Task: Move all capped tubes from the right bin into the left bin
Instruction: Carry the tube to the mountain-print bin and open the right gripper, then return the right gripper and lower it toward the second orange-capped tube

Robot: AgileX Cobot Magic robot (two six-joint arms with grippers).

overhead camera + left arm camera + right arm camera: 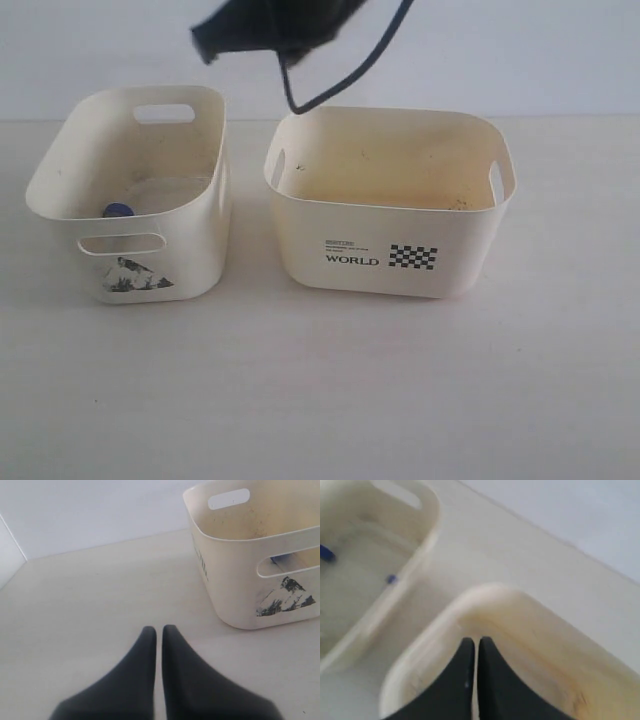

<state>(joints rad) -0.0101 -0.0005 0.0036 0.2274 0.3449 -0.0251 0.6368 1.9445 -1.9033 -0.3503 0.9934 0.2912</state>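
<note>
The left bin (190,262), with the dark picture on its front, holds a capped tube whose blue cap (118,210) shows just behind the front wall. In the right wrist view, two blue caps (326,553) (392,579) lie inside the left bin (422,550). No orange-red cap shows anywhere. In the exterior view no tube shows inside the right bin (380,235), marked "WORLD". My right gripper (472,640) is shut and empty above the rim corner of the right bin (485,592). My left gripper (159,628) is shut and empty over the table, beside the left bin (235,595).
A dark part of an arm (270,25) with a looping black cable (330,90) hangs at the top of the exterior view, above the gap between the bins. The pale table (320,400) stretches in front of both bins, and a white wall stands behind them.
</note>
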